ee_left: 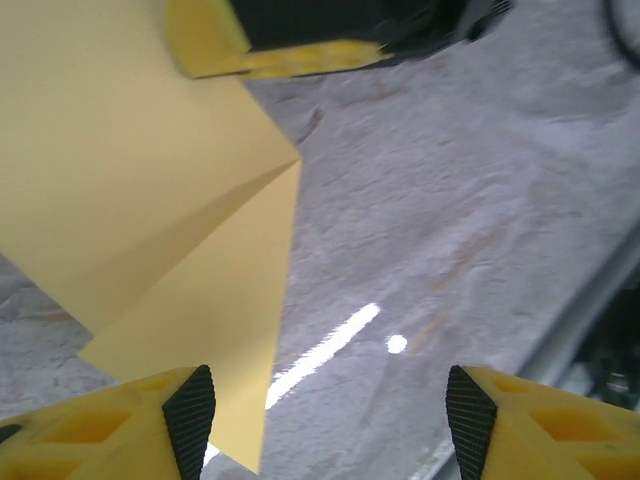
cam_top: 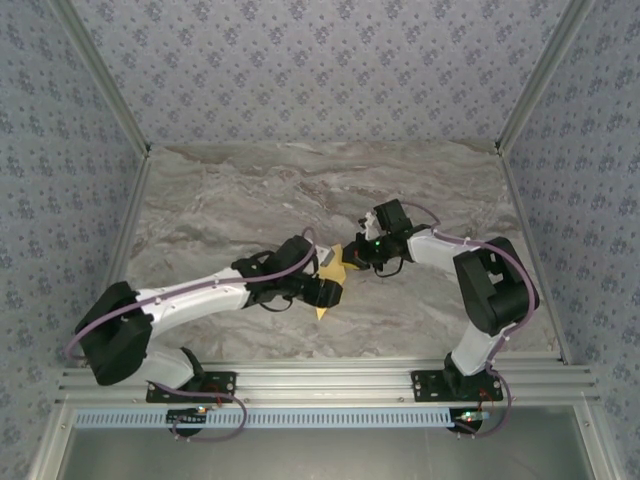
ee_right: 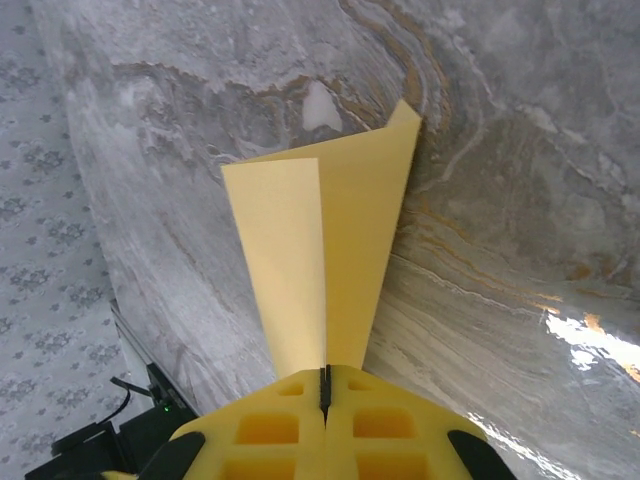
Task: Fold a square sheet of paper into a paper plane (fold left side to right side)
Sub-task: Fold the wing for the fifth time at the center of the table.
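Note:
The yellow paper plane (ee_right: 320, 240), a folded sheet with a centre crease, is held above the marble table. My right gripper (ee_right: 324, 385) is shut on its narrow end, and its two flaps spread away from the jaws. In the top view the paper plane (cam_top: 330, 283) hangs between both grippers, pointed tip toward the near edge. My right gripper (cam_top: 353, 254) holds it from the right. My left gripper (cam_top: 326, 291) sits at its left side. In the left wrist view my left gripper (ee_left: 330, 420) is open, and the paper plane (ee_left: 150, 200) has one corner hanging beside the left pad (ee_left: 192, 415), unclamped.
The marble table (cam_top: 250, 190) stretches away behind the arms, with patterned walls on three sides. An aluminium rail (cam_top: 330, 378) runs along the near edge, carrying both arm bases. The right gripper's yellow fingers (ee_left: 285, 58) show at the top of the left wrist view.

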Controlling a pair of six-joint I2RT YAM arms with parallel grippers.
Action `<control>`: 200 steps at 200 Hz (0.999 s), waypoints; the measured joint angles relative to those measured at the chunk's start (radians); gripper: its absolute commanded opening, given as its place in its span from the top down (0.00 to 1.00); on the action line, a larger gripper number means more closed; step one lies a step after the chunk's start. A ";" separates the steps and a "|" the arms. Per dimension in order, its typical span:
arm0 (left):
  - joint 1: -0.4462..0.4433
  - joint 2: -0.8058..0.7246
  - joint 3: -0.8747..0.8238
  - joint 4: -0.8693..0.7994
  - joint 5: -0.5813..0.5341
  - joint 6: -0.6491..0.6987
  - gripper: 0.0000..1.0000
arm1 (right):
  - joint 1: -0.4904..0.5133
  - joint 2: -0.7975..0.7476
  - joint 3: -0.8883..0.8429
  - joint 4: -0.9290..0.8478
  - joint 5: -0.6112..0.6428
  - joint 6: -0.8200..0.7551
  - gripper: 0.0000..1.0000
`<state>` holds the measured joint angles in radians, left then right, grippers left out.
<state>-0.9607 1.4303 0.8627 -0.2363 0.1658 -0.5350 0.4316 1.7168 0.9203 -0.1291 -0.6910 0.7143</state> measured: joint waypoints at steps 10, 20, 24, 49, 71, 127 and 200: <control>-0.023 0.033 0.017 -0.029 -0.042 0.002 0.34 | 0.004 0.005 0.003 -0.007 0.006 0.006 1.00; -0.046 0.064 0.040 -0.058 -0.090 0.003 0.34 | 0.006 0.007 0.006 -0.014 0.012 0.012 1.00; -0.056 0.078 0.049 -0.068 -0.106 0.003 0.34 | 0.006 0.008 0.007 -0.017 0.013 0.014 1.00; -0.108 0.134 0.105 -0.129 -0.217 0.003 0.33 | 0.008 0.010 0.019 -0.029 0.024 0.025 1.00; -0.142 0.179 0.152 -0.176 -0.298 0.004 0.32 | 0.010 0.010 0.026 -0.036 0.027 0.032 1.00; -0.206 0.311 0.259 -0.280 -0.457 0.011 0.34 | 0.013 0.018 0.034 -0.050 0.030 0.042 1.00; -0.228 0.391 0.308 -0.366 -0.560 0.000 0.45 | 0.014 0.034 0.039 -0.064 0.031 0.049 1.00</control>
<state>-1.1889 1.8214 1.1709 -0.6025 -0.3939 -0.5350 0.4454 1.7508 0.9596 -0.1932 -0.6605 0.7631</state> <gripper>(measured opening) 0.561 0.055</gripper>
